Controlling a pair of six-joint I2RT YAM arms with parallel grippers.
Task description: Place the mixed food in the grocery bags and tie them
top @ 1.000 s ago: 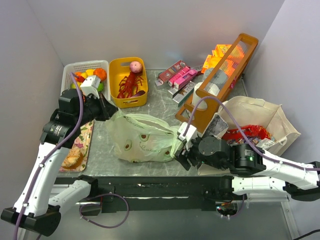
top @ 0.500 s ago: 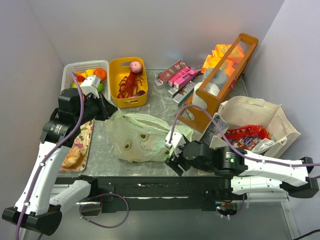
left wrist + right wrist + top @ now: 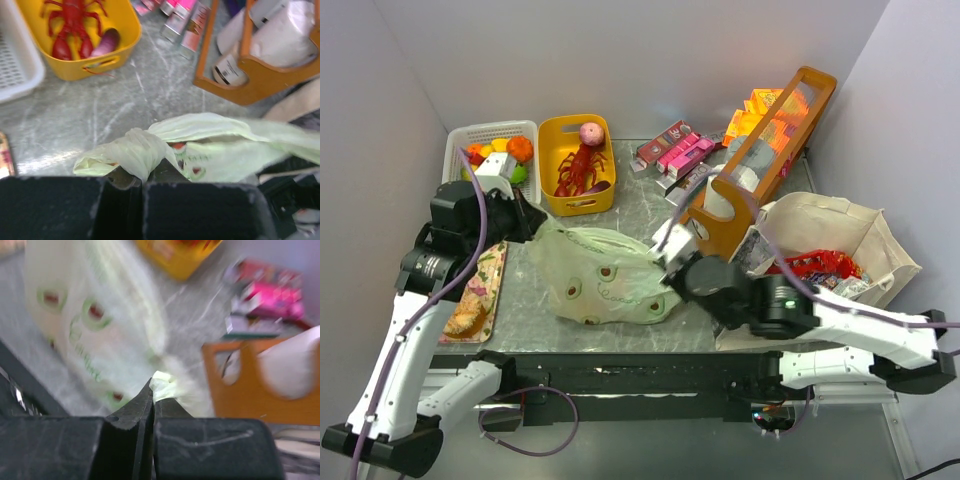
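Left gripper (image 3: 142, 177): fingers closed, pinching the twisted handle end of the thin, translucent pale green plastic bag (image 3: 225, 145). Right gripper (image 3: 153, 395): fingers closed on a small fold of the same bag at its opposite, right end. The bag hangs upright above the grey marbled table (image 3: 640, 203) between the two arms, spanning from one hold to the other.

Bagging status: partly done.
- The green bag looks mostly empty. The left wrist view shows a red item inside its mouth, but the contents cannot be identified.
- A beige canvas tote (image 3: 840, 215) stands open at the right, beside the right arm, with shiny red snack packets (image 3: 815, 266) inside.
- Coloured toy fruit (image 3: 520, 148) sits in a white lattice plastic basket (image 3: 490, 128) at the far left.
- A round pink toy peach (image 3: 590, 132) sits in a yellow plastic basket (image 3: 582, 203) with a red toy lobster (image 3: 580, 165).
- Golden-brown toy bread (image 3: 465, 318) lies on a flat patterned tray (image 3: 485, 280) beside the left arm.

Tying status: not done. The two held ends are well apart at opposite sides of the bag, and no knot joins them. The tote mouth is open.

Assessment: the step in hand appears to be the opening of the green bag. The loose food and the tote closure are left to do.
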